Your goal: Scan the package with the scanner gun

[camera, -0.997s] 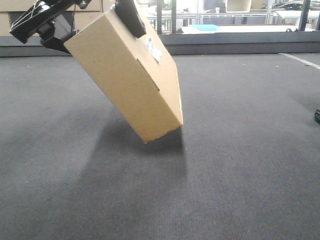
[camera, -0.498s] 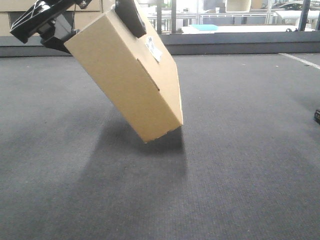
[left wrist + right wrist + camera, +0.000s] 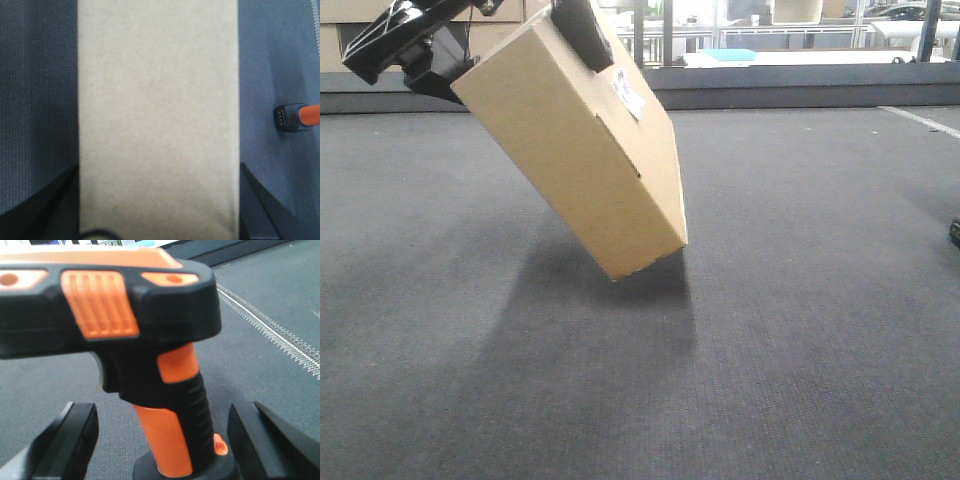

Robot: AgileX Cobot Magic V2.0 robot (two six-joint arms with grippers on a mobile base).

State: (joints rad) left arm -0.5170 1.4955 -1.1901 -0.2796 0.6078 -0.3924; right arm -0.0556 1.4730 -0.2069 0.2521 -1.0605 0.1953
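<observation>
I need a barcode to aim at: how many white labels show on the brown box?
1. The white label sits near the upper end of the package's side face, above the thin slot. The left wrist view shows a plain face; other faces are hidden.

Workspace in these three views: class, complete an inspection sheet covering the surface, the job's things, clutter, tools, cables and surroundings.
Surface: grey carpet with a white line at far right.
Job's things: package tilted, top end raised, white label showing; cannot tell whether its low corner touches the carpet. Scanner gun is apart from the package.
Clutter: nothing seen.
Tools: left tool shut on the package's sides. Right tool open, its fingers either side of the orange handle, not touching it.
Cables: dark curve at the left wrist view's bottom edge, possibly one.
Surroundings: windows behind a dark ledge.
</observation>
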